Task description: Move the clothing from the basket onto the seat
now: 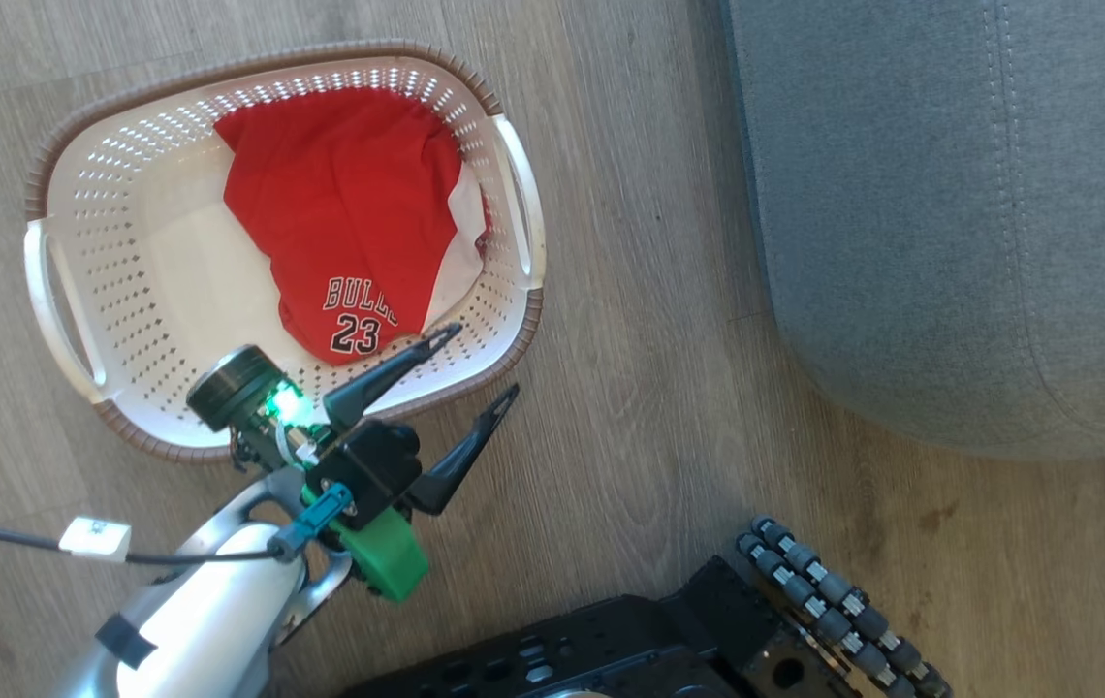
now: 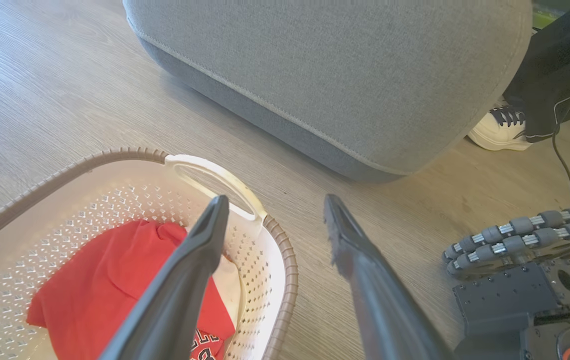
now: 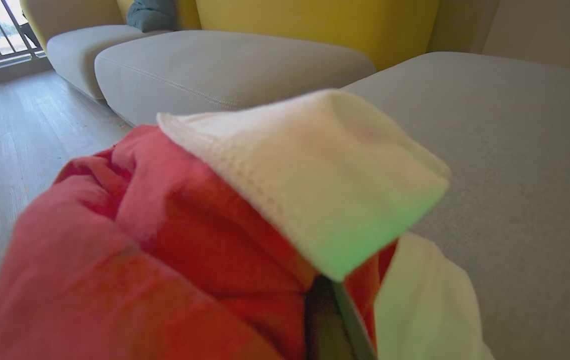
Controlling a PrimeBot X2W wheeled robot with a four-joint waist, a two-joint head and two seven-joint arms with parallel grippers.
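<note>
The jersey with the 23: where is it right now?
In the head view, the jersey lies inside the basket, in its right half, close by the fingertips of the open left gripper.

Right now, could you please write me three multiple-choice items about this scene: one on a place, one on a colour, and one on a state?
1. Where does the red fabric garment printed with 23 lie?
A. in the cream perforated plastic basket
B. on a wooden table
C. on a metal shelf

2. What colour is the basket's braided rim?
A. white
B. brown
C. green

3. How does the left gripper stand?
A. shut on a garment
B. shut and empty
C. open and empty

Answers:
1 A, the head view shows it lying inside the basket's walls.
2 B, a brown band runs round the top edge.
3 C, its two dark fingers stand apart with nothing between them.
</note>
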